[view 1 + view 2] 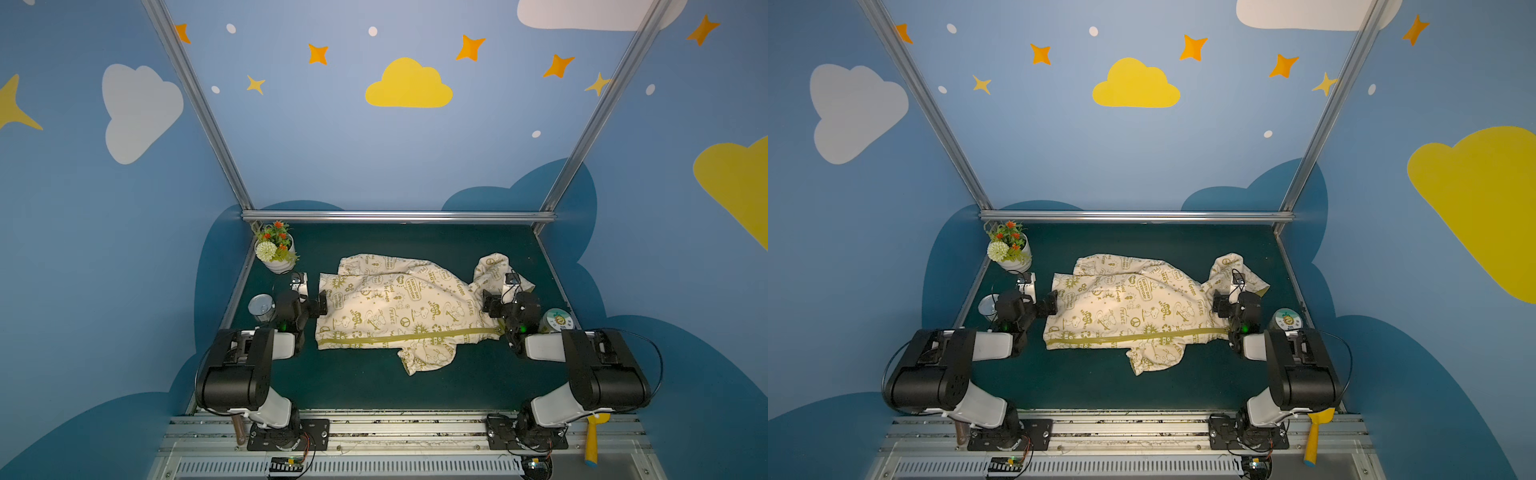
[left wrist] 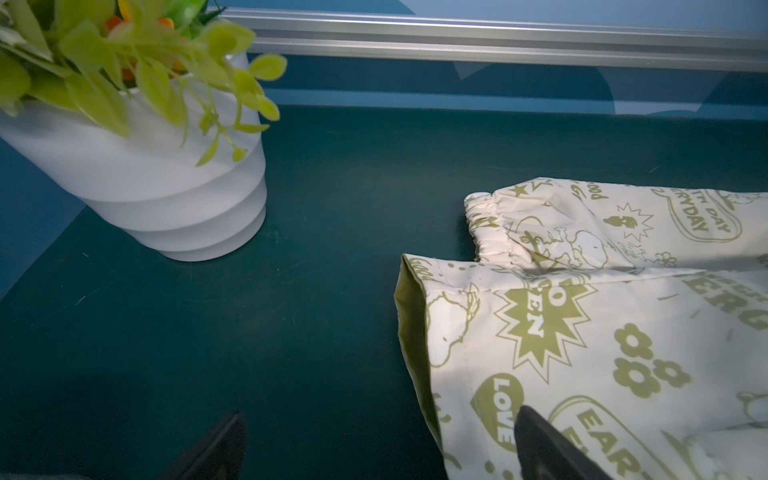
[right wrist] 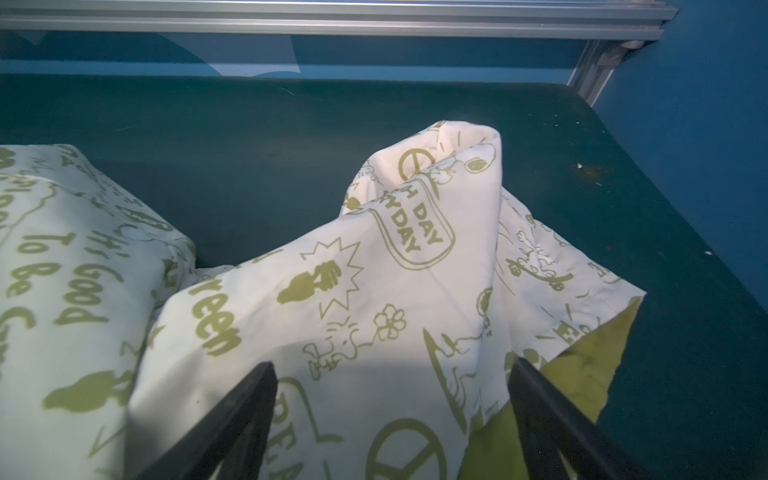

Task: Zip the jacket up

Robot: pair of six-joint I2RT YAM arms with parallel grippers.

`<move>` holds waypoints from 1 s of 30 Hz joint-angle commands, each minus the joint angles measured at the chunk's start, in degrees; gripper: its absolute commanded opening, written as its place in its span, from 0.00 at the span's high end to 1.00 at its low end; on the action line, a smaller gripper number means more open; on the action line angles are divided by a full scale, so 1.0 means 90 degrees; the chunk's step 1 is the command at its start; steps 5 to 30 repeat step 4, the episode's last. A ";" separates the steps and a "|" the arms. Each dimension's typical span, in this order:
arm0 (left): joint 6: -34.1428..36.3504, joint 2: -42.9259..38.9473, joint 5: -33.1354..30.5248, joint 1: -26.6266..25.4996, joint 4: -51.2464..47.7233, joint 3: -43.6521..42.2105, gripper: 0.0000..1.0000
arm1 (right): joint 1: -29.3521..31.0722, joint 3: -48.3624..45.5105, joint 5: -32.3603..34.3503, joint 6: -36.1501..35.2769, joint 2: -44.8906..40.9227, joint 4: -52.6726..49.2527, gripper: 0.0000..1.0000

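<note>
Jacket (image 1: 390,303) lying flat on the green mat (image 1: 415,395) between the two grippers, left gripper (image 2: 374,449) fingers (image 2: 544,449) wide apart, hem edge (image 2: 409,332) under one finger, potted plant (image 2: 166,208) ahead of them, right gripper (image 3: 390,419) fingers (image 3: 237,415) spread apart over bunched fabric (image 3: 415,232), yellow-green lining (image 3: 582,374) under one finger

A robot lab cell, dressed up like a nursery. Round the dark green table (image 1: 415,390) stand blue walls (image 1: 332,145) painted with clouds (image 1: 408,85) and orange stars. Bare aluminium frame bars (image 1: 399,216) run along the table's far edge and rise from its far corners. Two black-and-white robot arms (image 1: 237,374) are bolted to a slotted metal rail (image 1: 399,428) at the table's near edge, loose wires and a small circuit board (image 1: 286,464) just beyond it. A fake potted plant (image 1: 274,247) sits in the table's far left corner
</note>
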 commanded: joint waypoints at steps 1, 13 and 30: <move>-0.0008 -0.0092 -0.0075 -0.0042 0.0008 0.0058 0.00 | -0.0111 0.0136 -0.0296 0.0108 -0.0051 -0.0098 0.12; -0.0057 -0.0119 -0.0216 -0.0045 0.0080 0.0009 0.00 | -0.0108 0.0129 -0.0303 0.0101 -0.0067 -0.0087 0.12; -0.0057 -0.0119 -0.0216 -0.0045 0.0080 0.0009 0.00 | -0.0108 0.0129 -0.0303 0.0101 -0.0067 -0.0087 0.12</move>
